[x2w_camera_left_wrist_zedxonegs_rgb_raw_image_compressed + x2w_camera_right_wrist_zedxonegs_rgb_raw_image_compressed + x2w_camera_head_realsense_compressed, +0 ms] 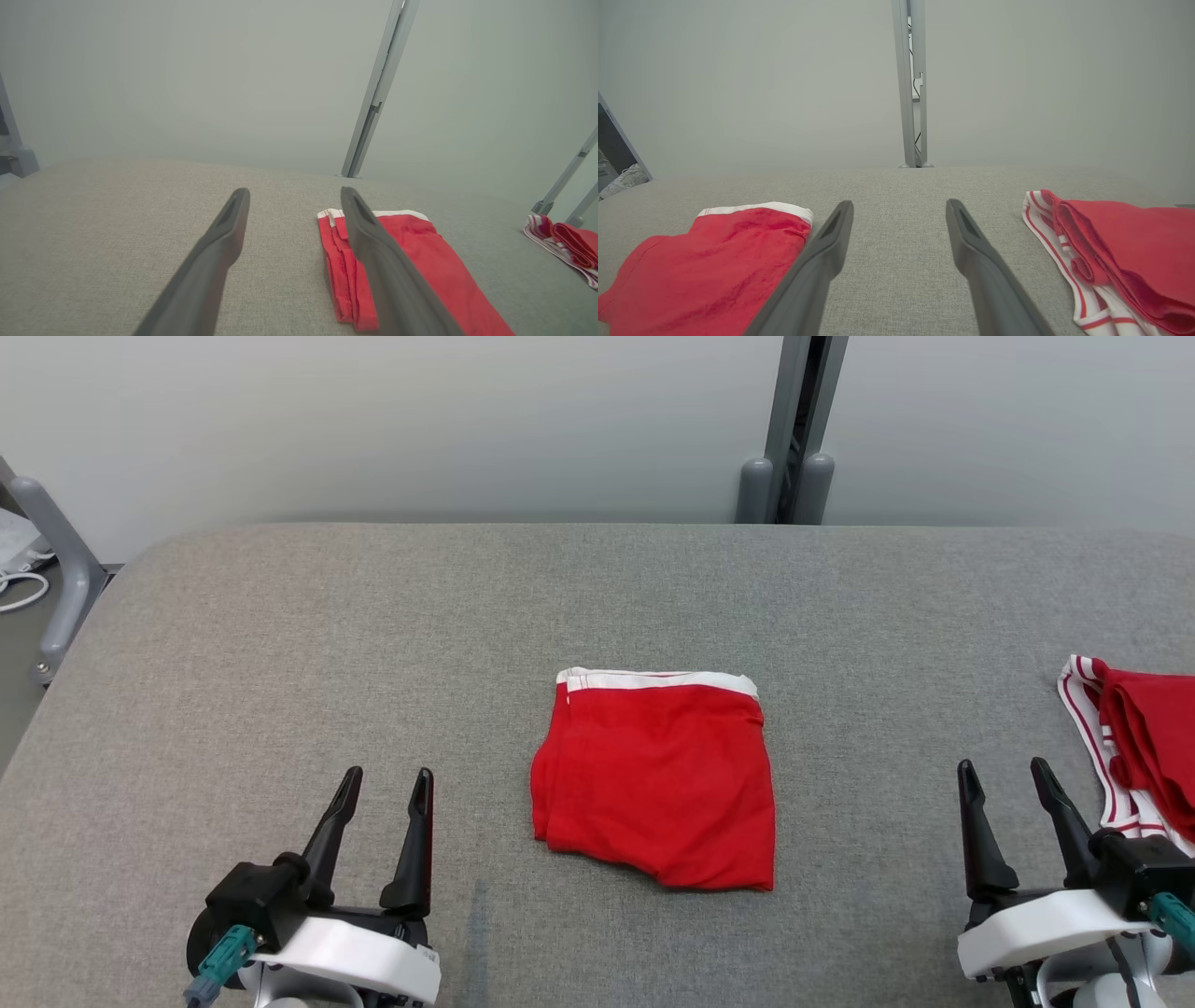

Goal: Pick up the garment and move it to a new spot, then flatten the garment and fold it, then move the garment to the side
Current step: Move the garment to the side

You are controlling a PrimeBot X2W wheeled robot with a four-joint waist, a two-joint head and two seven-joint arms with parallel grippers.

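Left claw (388, 775) and right claw (1003, 765), both with fingers apart and empty, flank the garment (658, 779), one on each side and nearer the robot, clear of it. The garment lies folded at mid-desk (280, 644). Its white waistband (658, 680) faces away from the robot, toward the post (794, 429) beyond it. The fold is nearly square, and its long axis appears to run from waistband to hem. A second garment (1144, 747) lies well to its right, just beside the right claw.

Hazards: a pinch taking only the top layer would probably open the fold. Dragging across the cloth surface could rumple it. The right claw might snag the second garment.
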